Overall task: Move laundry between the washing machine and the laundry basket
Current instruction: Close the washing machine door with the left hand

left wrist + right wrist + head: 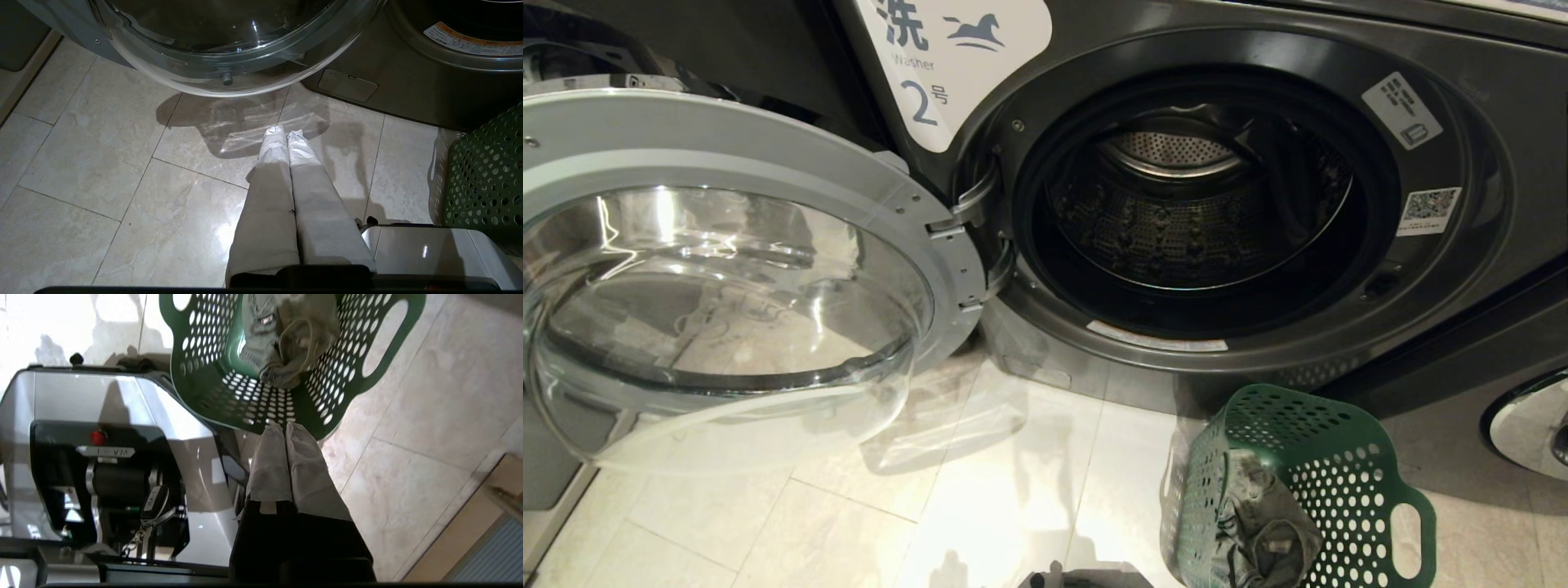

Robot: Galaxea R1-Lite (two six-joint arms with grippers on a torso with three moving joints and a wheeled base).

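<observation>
**Open washer number 2, laundry in the green basket, both pincers closed and empty**

On the left of the head view, the round glass door with its pale grey and chrome rim (727, 286) stands swung fully open, hinged at its right edge to the dark grey front-loading washing machine (1462, 269). Above the hinge, a white label (956, 57) shows a horse logo and a large 2. To the right of the door, the round opening gives onto the perforated steel drum (1176, 220); no cloth shows inside it. Two small white stickers sit on the machine's front at the upper right of the opening.

Below the machine, pale beige floor tiles (849, 506) reflect the light. Neither arm appears in the head view.

At the lower right stands the narrow green plastic laundry basket with round-holed walls and cut-out handles (1347, 482), on the floor just in front of the machine. Inside it lies the laundry, a small crumpled bundle of grey and grey-green cloth (1270, 531), against the basket's lower wall.

In the left wrist view, the left pincer (287, 134) hangs above bare tiles near the open door, its cloth-covered fingers pressed together and holding nothing. In the right wrist view, the right pincer (284, 428) sits just outside the basket's rim, beside the robot's silver base (122, 457), its fingers likewise together and empty; the laundry rests in the basket beyond the tips.
</observation>
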